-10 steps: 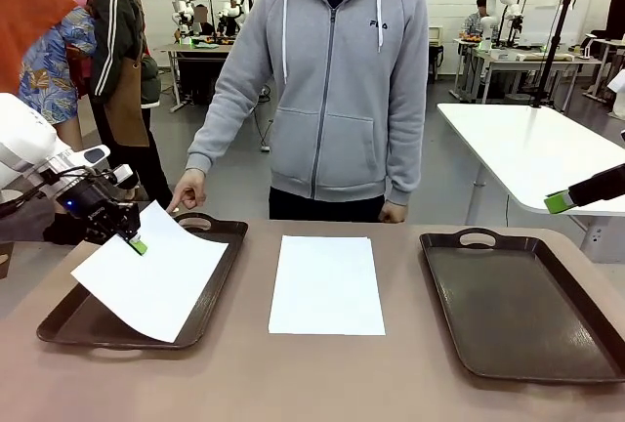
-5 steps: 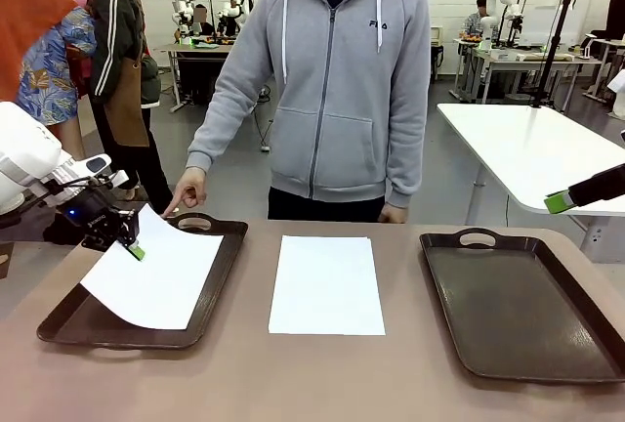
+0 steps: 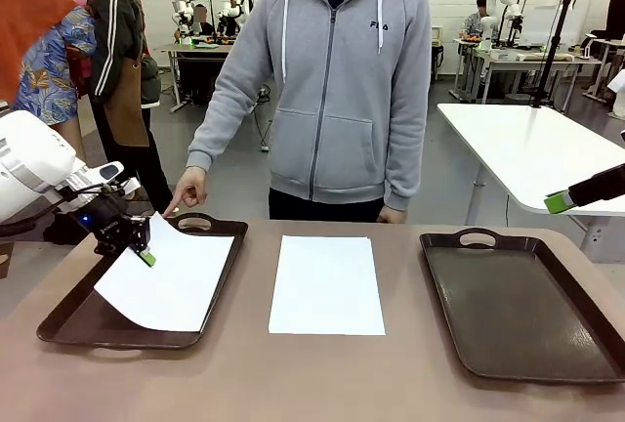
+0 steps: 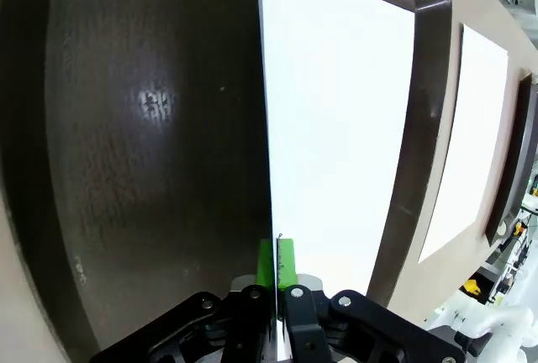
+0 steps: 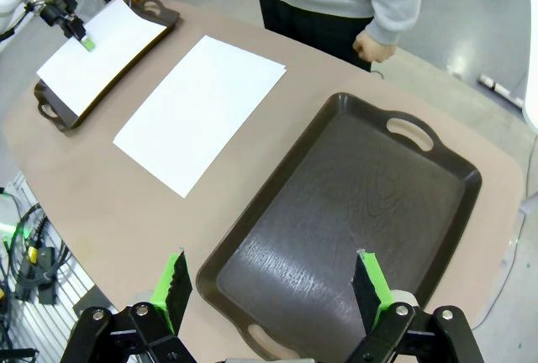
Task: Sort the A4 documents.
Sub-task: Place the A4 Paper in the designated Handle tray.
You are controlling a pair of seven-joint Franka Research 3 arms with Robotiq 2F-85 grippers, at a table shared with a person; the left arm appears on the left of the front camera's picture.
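One white A4 document (image 3: 174, 282) slants over the left brown tray (image 3: 68, 319), its near end down in the tray and its far left corner lifted. My left gripper (image 3: 145, 255) is shut on the raised left edge; the left wrist view shows the green pads (image 4: 276, 266) pinching the sheet's edge (image 4: 336, 128). A second A4 document (image 3: 326, 283) lies flat on the table between the trays, also seen from the right wrist (image 5: 202, 109). My right gripper (image 5: 273, 287) hangs open high above the right tray (image 5: 353, 212); its green fingertip (image 3: 559, 201) shows at the right edge.
A person in a grey hoodie stands at the far side, one hand (image 3: 187, 190) pointing down at the left tray's far handle (image 3: 195, 221). The right tray (image 3: 518, 305) holds nothing. A white table (image 3: 547, 148) stands behind on the right.
My left gripper has carried the sheet lower and slightly right, so it now lies further inside the left tray. The right arm and the middle sheet have not moved.
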